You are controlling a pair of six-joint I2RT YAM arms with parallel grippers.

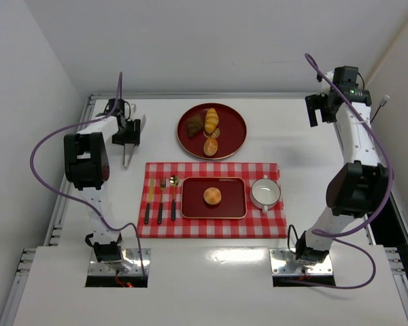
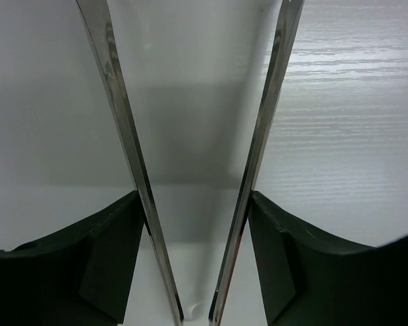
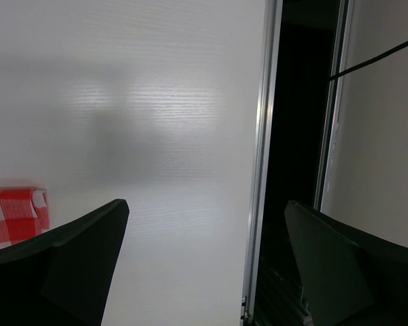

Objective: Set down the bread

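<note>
Robot test cell in a lab. White counter [image 1: 211, 285] boxed in by plain white walls [image 1: 27, 81] at 9, 12 and 3 o'clock, with an aluminium rail [image 1: 60, 204] along the 9 o'clock edge. Left arm [image 1: 86, 159] and right arm [image 1: 357, 187] are bolted to metal plates [image 1: 134, 258] at 7 and 5 o'clock, purple cables [image 1: 32, 159] looping loose. Left tool [image 1: 127, 130] clamps steel tongs [image 1: 128, 155]. Mid-counter sits a staged place setting: red checked cloth [image 1: 258, 224], the bread [image 1: 213, 196] on a red tray [image 1: 190, 204], cutlery [image 1: 160, 202] at the tray's 9 o'clock, white cup [image 1: 264, 193] at its 3 o'clock. A round red plate [image 1: 236, 132] of rolls [image 1: 211, 121] is at 12 o'clock.
</note>
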